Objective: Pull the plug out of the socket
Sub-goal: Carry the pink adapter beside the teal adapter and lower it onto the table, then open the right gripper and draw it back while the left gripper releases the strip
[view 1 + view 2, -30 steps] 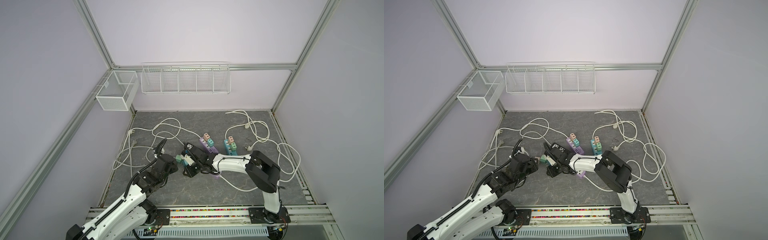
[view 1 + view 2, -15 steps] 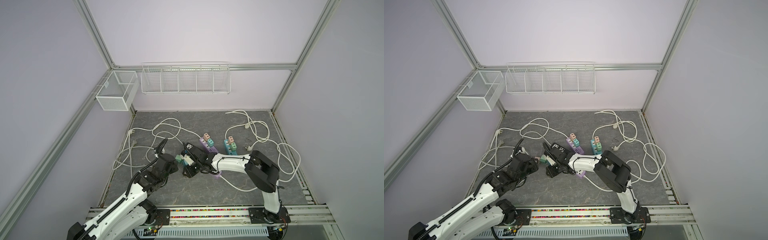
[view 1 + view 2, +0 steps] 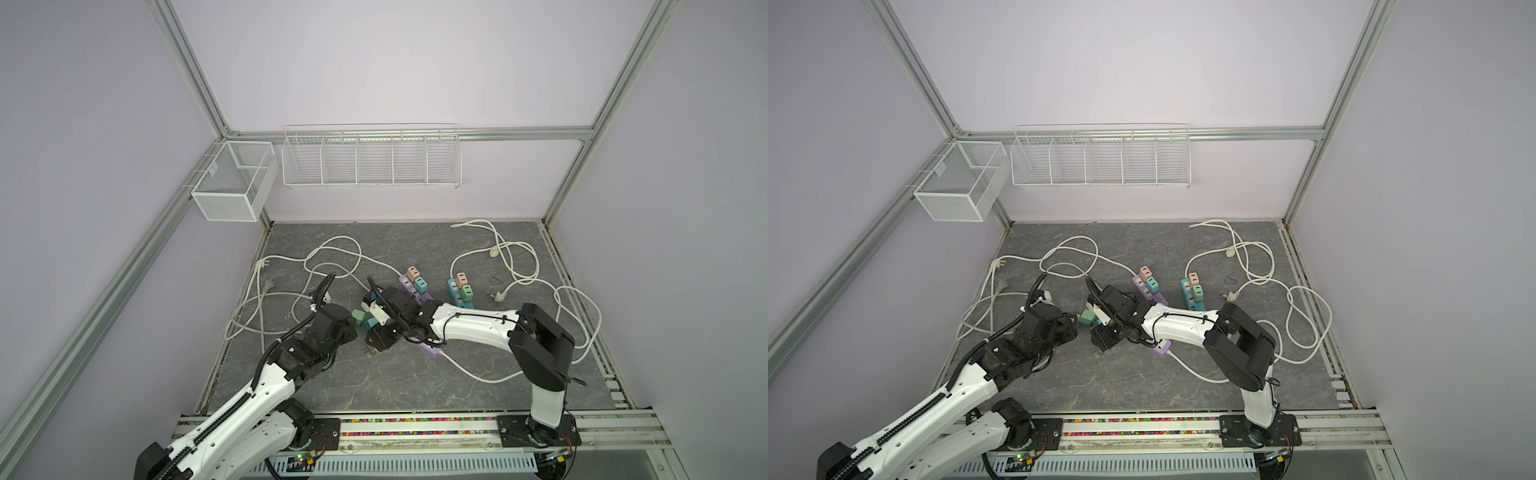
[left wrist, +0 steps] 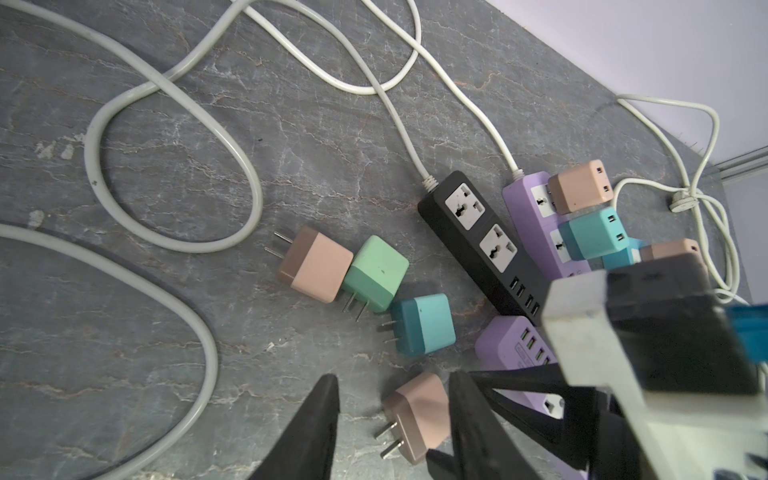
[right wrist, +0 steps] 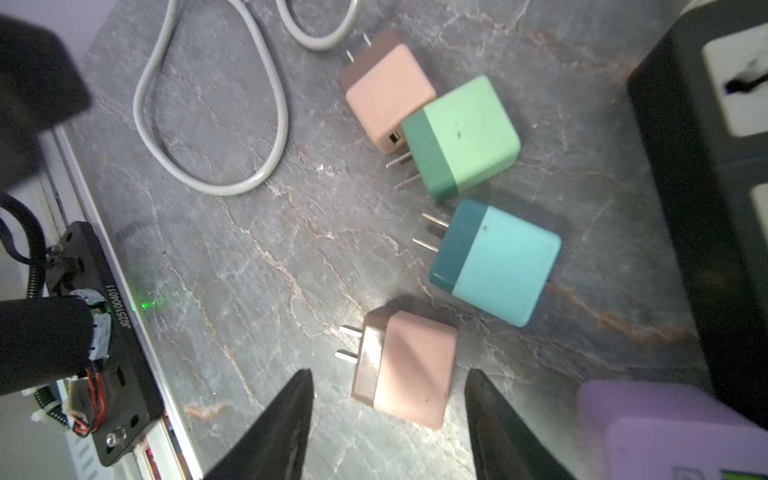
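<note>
The pink plug (image 5: 409, 370) lies flat on the gray table (image 5: 249, 270), with both prongs bare and out of any socket. The right gripper (image 5: 389, 374) hangs over it with jaws apart. One black finger (image 5: 291, 428) stands on each side of the plug with a clear gap at both, so nothing is clamped. The purple power strip (image 5: 665, 428) sits just right of the plug, and a black power strip (image 5: 706, 166) lies just beside that. Just far of the plug is a loose blue plug (image 5: 498, 262). Beyond it a green plug (image 5: 461, 135) touches a second pink plug (image 5: 386, 89).

In the left wrist view the left gripper (image 4: 392, 375) also has its fingers spread and grips nothing. The pink plug (image 4: 419, 411) appears between them there, but the right wrist view shows only the right gripper's fingers beside it. The left wrist view and both top views show the far end of a second purple power strip (image 4: 528, 195), where a peach plug (image 4: 579, 187) and a teal plug (image 4: 594, 232) sit in its sockets.

In both top views the right gripper (image 3: 376, 343) reaches across to left of the middle, close to the left gripper (image 3: 350, 333), and hides most of the pink plug. These views also show a blue power strip (image 3: 457, 297) farther right and white cords (image 3: 332, 249) looping across the far half of the table.
</note>
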You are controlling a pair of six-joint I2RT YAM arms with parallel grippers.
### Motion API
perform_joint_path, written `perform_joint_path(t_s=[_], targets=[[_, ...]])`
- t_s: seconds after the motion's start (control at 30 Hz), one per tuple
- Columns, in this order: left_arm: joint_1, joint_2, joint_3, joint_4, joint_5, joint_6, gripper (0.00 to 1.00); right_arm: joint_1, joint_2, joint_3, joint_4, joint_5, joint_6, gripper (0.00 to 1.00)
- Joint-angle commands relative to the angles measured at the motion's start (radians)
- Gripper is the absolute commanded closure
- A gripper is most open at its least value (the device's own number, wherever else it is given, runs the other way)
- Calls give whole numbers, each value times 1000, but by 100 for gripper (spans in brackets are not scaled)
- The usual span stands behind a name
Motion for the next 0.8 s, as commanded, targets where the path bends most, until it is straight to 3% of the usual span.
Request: perform_joint_path(t_s=[0.0,0.5,0.77], targets=[[5,-10,46,-22,10,13,55,-8,-96,-26,-5,41,-42,32],[6,-6,175,-45,78,46,42,-107,-381,-114,-57,188,-104,1],[6,121,250,44,125,108,37,-178,-461,-156,-88,296,-133,12]])
